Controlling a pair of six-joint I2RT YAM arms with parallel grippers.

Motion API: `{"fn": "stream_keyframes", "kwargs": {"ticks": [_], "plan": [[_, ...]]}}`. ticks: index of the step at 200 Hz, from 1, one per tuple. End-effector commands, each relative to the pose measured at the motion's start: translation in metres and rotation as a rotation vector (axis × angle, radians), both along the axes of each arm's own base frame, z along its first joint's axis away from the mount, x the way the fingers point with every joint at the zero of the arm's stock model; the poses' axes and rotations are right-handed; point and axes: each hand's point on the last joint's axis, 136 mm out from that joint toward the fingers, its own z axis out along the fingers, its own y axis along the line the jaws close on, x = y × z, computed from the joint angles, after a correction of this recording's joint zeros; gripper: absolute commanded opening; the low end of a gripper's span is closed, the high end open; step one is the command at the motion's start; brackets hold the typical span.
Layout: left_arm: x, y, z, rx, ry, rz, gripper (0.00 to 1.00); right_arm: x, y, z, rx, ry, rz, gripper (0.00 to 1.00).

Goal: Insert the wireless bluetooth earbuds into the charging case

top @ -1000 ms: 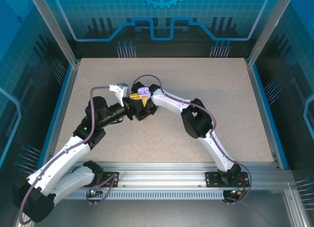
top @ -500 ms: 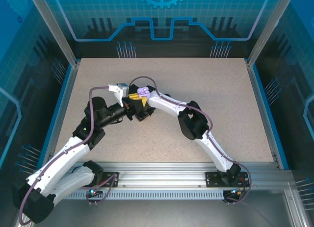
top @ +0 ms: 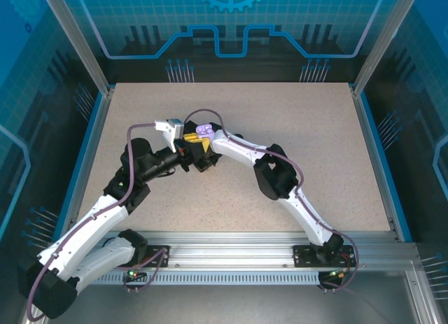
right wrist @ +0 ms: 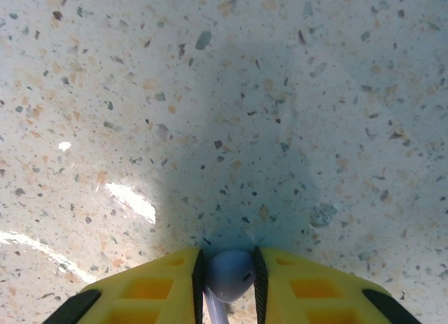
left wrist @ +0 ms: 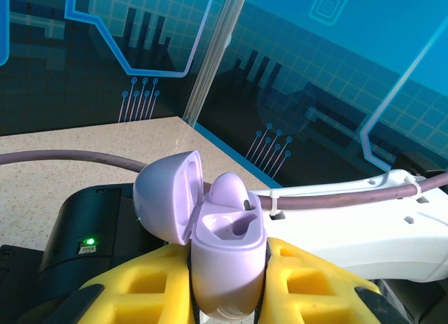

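My left gripper is shut on the lavender charging case, holding it upright between yellow fingers. Its lid hangs open to the left. One lavender earbud sits in the far slot; the near slot is empty. My right gripper is shut on a second lavender earbud, head up and stem down, just over the speckled table. From above, the case shows at the table's middle, with the left gripper and right gripper close together.
The right arm's white link and a purple cable pass right behind the case. Blue glass walls and metal posts ring the table. Bare speckled tabletop spreads to the right and back.
The right arm has turned a little beside the case, and its jaws have closed on the lavender earbud. The left arm keeps the case still.
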Motion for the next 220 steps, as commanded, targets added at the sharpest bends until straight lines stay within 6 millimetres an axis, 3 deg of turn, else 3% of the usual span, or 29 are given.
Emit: {"fn": "stream_keyframes", "kwargs": {"ticks": [1, 66, 73, 81, 109, 220], "plan": [[-0.002, 0.004, 0.002, -0.01, -0.002, 0.007, 0.0, -0.011, -0.018, -0.022, -0.019, 0.092, -0.041, 0.26], [-0.003, 0.004, 0.003, -0.009, -0.006, 0.006, 0.01, 0.008, -0.032, -0.001, 0.184, 0.12, -0.167, 0.25], [-0.003, 0.004, 0.004, -0.009, -0.006, 0.005, 0.01, 0.009, -0.035, -0.005, 0.194, 0.128, -0.182, 0.25], [-0.003, 0.004, 0.003, -0.008, -0.005, 0.006, 0.0, 0.012, -0.036, 0.008, 0.229, 0.113, -0.192, 0.25], [-0.002, 0.003, 0.002, -0.007, -0.003, 0.005, 0.01, 0.016, -0.047, 0.015, 0.287, 0.111, -0.23, 0.24], [0.009, -0.003, -0.02, 0.006, 0.054, 0.003, 0.0, 0.03, -0.106, 0.043, 0.562, 0.076, -0.402, 0.24]]}}
